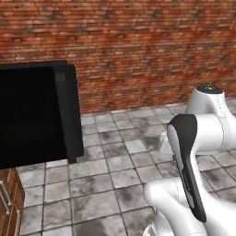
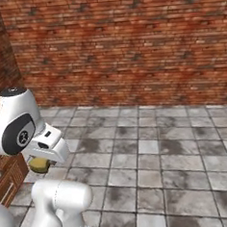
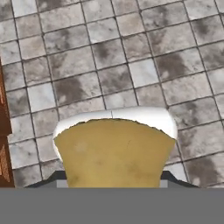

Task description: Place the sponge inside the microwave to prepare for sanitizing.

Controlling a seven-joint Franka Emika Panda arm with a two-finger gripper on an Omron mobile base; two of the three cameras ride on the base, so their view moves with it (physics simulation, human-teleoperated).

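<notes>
1. We've got the small mustard-yellow, soft-edged sponge block (image 3: 114, 153) sitting right up against the hand camera, so it looks like it's in the gripper. The finger tips show on either side of it, so we can actually see the jaws stand wide apart. Our guess is they're pinched on it.

2. From the right base camera the same sponge (image 2: 40, 163) peeks out just under the white hand, hanging over the grey stone-tile floor (image 2: 158, 165), with a bit of brown wooden cabinet front (image 2: 10, 184) low on the left.

3. The big black slab (image 1: 34, 113) in the left base camera looks to us like the swung-open door of the large black microwave, seen mostly edge-on. It's up and off to the left of the arm. We can't see the cavity from here, nor the keypad.

4. The relation that matters: the sponge is low and out over the floor, the microwave is higher and to the left. So we'd say the carry has to go left and up, around that door edge.

5. Long axis of the sponge seems to run across the hand view, though up this close it's hard to tell.

6. Main risk we see: clipping the door on the way in.
</notes>
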